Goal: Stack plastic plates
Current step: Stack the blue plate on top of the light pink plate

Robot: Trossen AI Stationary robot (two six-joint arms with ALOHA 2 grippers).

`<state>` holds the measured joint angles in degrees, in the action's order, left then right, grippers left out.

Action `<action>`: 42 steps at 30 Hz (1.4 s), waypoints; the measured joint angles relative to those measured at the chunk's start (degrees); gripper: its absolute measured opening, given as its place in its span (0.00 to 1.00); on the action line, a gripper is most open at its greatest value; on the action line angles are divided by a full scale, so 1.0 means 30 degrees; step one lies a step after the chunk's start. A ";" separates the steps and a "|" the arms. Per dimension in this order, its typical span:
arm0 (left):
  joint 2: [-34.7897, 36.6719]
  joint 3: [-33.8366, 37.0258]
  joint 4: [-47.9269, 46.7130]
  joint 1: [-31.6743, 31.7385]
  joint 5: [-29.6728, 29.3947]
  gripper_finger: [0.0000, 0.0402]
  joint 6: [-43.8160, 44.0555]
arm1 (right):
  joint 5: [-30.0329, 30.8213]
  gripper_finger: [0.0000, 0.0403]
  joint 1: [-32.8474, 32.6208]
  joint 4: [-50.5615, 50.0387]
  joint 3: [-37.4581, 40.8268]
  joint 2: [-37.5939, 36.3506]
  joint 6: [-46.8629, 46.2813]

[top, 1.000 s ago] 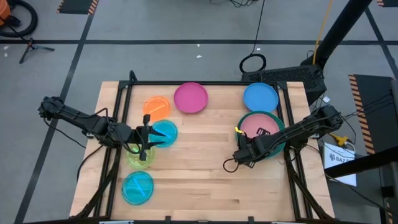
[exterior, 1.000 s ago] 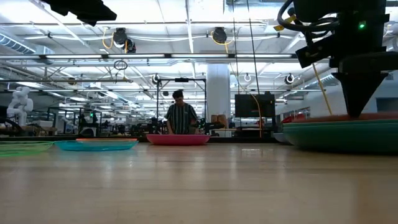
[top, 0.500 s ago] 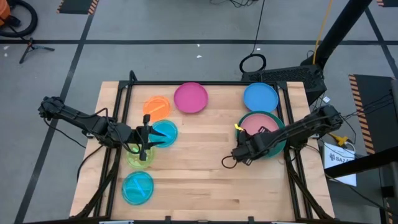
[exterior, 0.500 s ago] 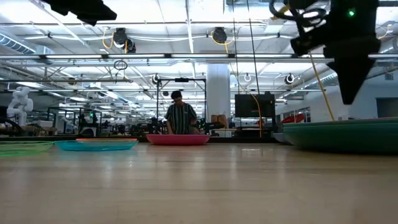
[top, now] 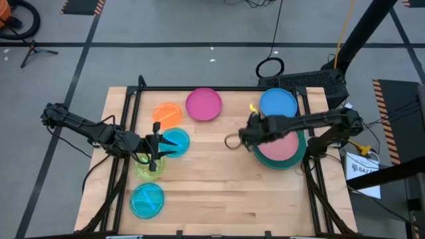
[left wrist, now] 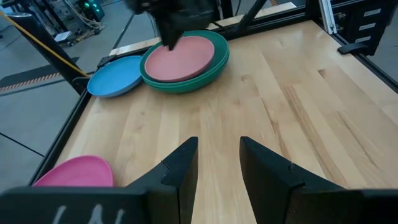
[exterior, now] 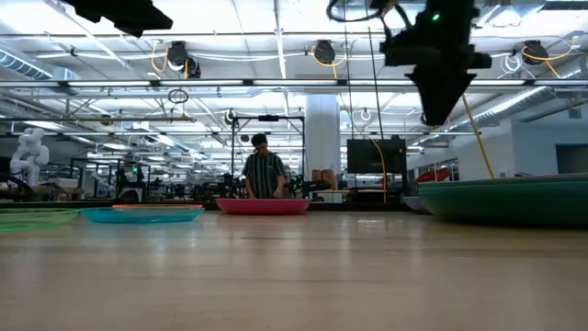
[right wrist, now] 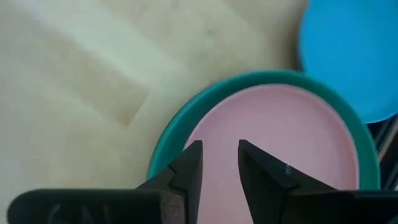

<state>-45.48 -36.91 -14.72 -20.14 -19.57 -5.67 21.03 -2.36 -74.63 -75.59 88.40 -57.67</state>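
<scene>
You are hovering your right gripper (top: 260,133), slightly parted and empty, above the pink plate (top: 284,143) nested in the teal plate (top: 264,155), six plates lying unstacked.

The lime plate (top: 150,167) lies partly hidden under the left pincer (top: 154,150).

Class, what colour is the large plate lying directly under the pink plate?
Teal green; the large plate rims the pink plate, clearest in the right wrist view.
</scene>
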 joint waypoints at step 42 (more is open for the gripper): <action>0.0004 0.0000 0.0410 0.0000 0.0000 0.31 -0.0532 | -0.0043 0.23 1.2557 0.6591 0.0000 0.6131 0.7314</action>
<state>-45.47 -36.91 -13.49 -20.14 -19.57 -7.27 20.91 35.31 -54.86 -75.59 106.79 -35.73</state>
